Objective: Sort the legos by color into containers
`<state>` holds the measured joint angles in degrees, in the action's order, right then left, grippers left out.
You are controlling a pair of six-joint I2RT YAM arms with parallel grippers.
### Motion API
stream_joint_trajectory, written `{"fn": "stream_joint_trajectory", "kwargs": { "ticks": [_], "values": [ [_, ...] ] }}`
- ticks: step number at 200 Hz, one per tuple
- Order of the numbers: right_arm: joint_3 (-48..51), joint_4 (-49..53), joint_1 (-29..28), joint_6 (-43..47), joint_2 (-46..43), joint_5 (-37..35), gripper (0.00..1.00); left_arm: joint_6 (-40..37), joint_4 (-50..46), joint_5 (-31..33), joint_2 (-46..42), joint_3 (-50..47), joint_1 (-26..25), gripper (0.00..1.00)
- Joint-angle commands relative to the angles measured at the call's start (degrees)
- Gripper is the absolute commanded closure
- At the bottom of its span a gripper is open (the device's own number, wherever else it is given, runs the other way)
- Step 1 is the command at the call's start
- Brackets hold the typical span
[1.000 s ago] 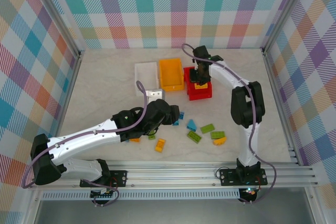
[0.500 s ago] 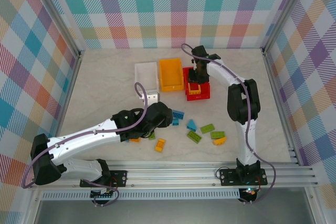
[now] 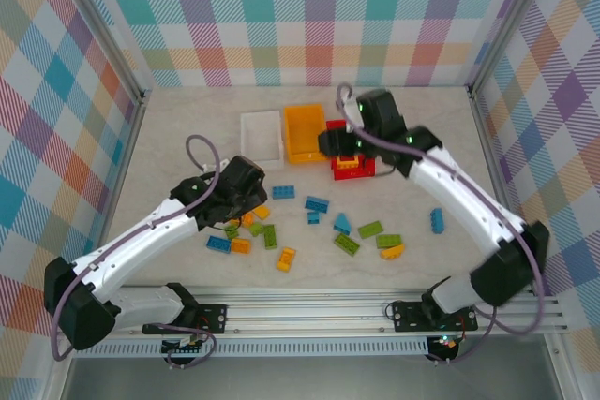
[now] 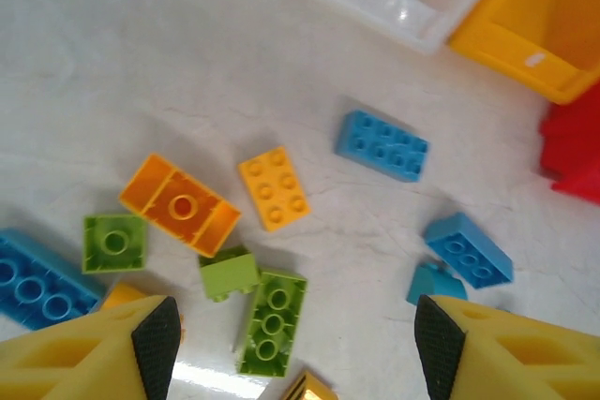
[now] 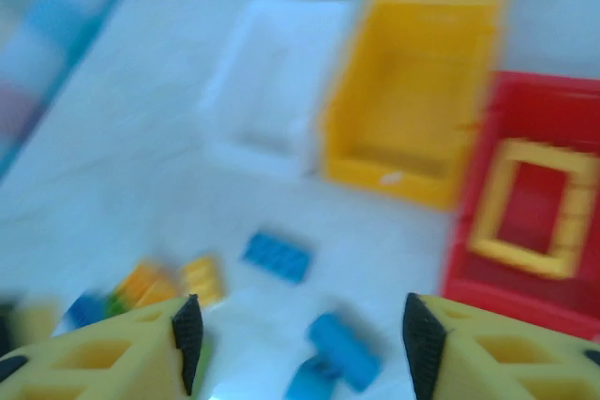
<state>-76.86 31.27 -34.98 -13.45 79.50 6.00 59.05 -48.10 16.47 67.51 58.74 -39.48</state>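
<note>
Overhead: records white bin (image 3: 262,132), orange bin (image 3: 307,131) and red bin (image 3: 354,174) side by side, with a yellow frame (image 3: 348,163) inside the red one and loose bricks (image 3: 346,244) scattered on the table (image 3: 178,138).
Left wrist: finds left gripper (image 4: 295,327) spread, holding nothing, over the bricks.
Right wrist: finds right gripper (image 5: 300,333) spread, unloaded, with the white and orange bins empty.

yellow frame (image 5: 489,203) in red bin (image 5: 544,105) (rightmost); loose legos (image 4: 382,145) scattered nearby
</note>
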Motion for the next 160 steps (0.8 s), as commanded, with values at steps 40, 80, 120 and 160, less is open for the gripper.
{"fn": "stream_joint_trajectory", "kwargs": {
  "ticks": [40, 80, 120, 160],
  "values": [
    [23.99, -7.16, -13.86, -2.95, -18.25, 4.92, 0.33, 13.61, -7.45, -3.57, -7.37, -10.62, 6.41, 0.34],
    [26.9, -8.75, -19.85, -4.55, -17.68, 5.7, 0.3, 20.27, -3.2, -8.09, -13.67, -21.47, 12.09, 0.3],
    [26.18, -13.58, -25.52, -2.48, -13.37, 7.55, 0.27, 21.55, 1.26, -9.84, -9.37, -23.39, 17.53, 0.2],
    [24.4, -14.51, -28.23, -3.41, -9.72, 6.19, 0.27, 21.37, 8.18, -13.07, -2.86, -24.46, 21.78, 0.21]
  ]
}}
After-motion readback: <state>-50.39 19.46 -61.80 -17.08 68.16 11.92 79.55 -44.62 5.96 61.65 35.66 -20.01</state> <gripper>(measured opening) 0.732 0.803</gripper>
